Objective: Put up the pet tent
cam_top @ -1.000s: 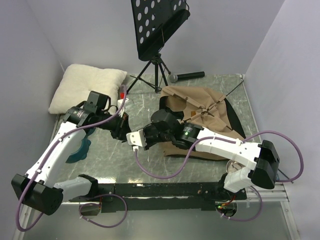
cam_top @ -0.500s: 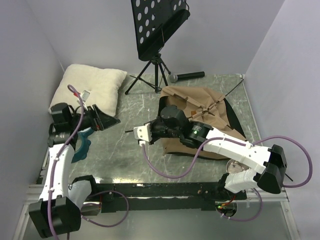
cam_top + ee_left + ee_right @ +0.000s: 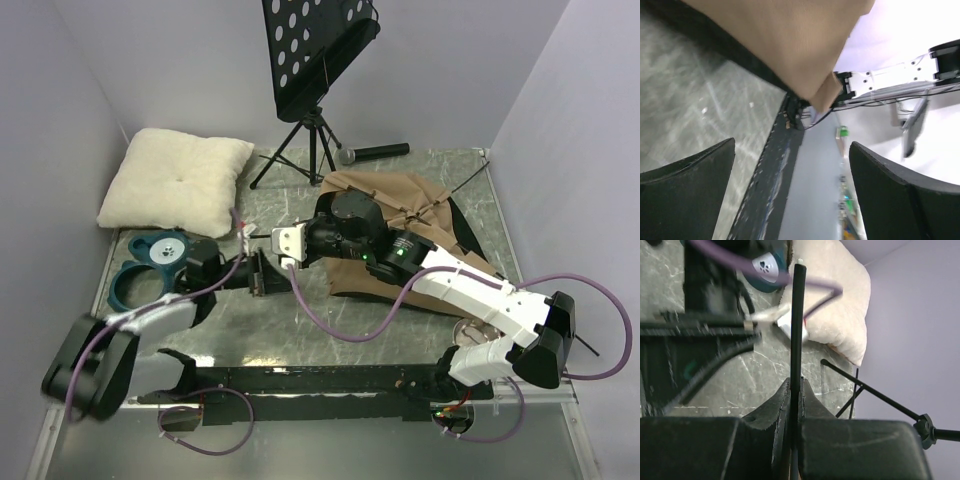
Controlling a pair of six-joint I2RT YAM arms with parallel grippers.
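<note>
Tent status: the tan-brown fabric pet tent (image 3: 400, 205) is lying collapsed, just right of the black perforated music stand (image 3: 312, 50) and nearer the arms. In front of the stand, the right gripper (image 3: 794, 390) is pinching the tent's thin black pole (image 3: 798, 325), fingers pressed together on it. The left gripper (image 3: 790, 165) is hanging spread and empty, below-left of the stand. Judged step: holding the pole still while the left gripper moves in to take it. The next move is probably calling for the left gripper to close on the pole's free end

Pet tent (image 3: 790, 45): cut off above the left fingers (image 3: 685, 190).
Pole (image 3: 798, 325): lower end hidden between the right fingers (image 3: 855, 450).
Left arm (image 3: 705, 330): blurred beyond them.
</note>
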